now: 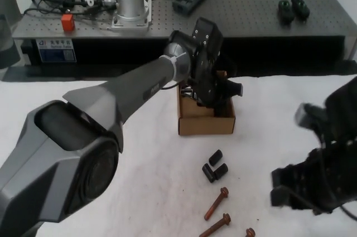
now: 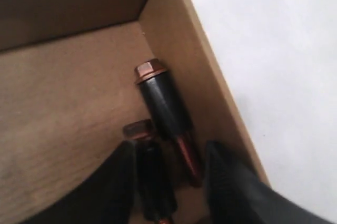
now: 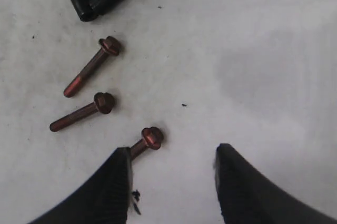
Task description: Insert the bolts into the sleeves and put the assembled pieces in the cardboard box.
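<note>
Desk (image 1: 139, 153), covered in white, carries the cardboard box (image 1: 205, 124), where the left jaws hang spread over two finished pieces (image 2: 160, 103) on its floor, so this looks like the drop-off step. Outside lie three loose sleeves (image 1: 215, 165) and three bolts (image 1: 216, 203), by the spread right jaws (nearest bolt (image 3: 147, 142) beside one tip). Next move: lift clear, then pick a bolt. Blue label (image 1: 56, 50) on the far bench is unreadable.
</note>
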Controlling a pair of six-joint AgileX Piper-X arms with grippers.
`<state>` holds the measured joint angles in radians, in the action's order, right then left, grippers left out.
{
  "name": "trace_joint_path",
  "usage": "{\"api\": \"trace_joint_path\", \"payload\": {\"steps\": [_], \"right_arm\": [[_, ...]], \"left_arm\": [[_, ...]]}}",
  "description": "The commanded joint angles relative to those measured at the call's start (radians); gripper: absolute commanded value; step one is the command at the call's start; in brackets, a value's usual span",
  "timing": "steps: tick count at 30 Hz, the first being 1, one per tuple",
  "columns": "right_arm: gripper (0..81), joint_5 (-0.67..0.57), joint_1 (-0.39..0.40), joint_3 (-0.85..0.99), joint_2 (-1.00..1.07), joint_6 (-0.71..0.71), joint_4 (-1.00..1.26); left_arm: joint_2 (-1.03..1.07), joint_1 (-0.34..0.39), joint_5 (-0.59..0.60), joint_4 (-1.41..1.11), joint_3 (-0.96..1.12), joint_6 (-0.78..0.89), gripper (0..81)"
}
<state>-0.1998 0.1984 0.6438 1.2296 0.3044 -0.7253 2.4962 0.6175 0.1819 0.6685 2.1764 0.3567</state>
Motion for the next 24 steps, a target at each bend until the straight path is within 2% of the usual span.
{"api": "trace_joint_path", "payload": {"steps": [1, 3, 6, 11, 15, 18, 24], "right_arm": [[37.2, 0.007, 0.01, 0.002, 0.013, 0.019, 0.016], [37.2, 0.01, 0.046, 0.002, 0.054, 0.025, 0.045], [37.2, 0.01, 0.077, 0.004, 0.095, 0.034, 0.094], [37.2, 0.093, 0.064, 0.009, 0.094, 0.029, 0.088], [37.2, 0.085, -0.013, 0.011, 0.068, 0.008, 0.124], [37.2, 0.019, -0.06, 0.034, 0.078, 0.002, 0.169], [37.2, 0.022, -0.009, 0.254, 0.25, -0.101, 0.138]], "left_arm": [[-0.047, -0.003, -0.005, 0.055, 0.014, -0.002, 33.1], [-0.084, -0.009, -0.02, 0.088, 0.014, -0.035, 33.1], [-0.16, -0.015, -0.122, 0.171, 0.014, -0.104, 33.1], [-0.31, -0.013, -0.236, 0.337, -0.058, -0.268, 33.1], [-0.45, -0.005, -0.292, 0.335, -0.286, -0.308, 33.0], [-0.583, -0.005, -0.293, 0.283, -0.512, -0.289, 33.0], [-0.869, -0.005, -0.306, 0.124, -0.934, -0.243, 33.0]]}}
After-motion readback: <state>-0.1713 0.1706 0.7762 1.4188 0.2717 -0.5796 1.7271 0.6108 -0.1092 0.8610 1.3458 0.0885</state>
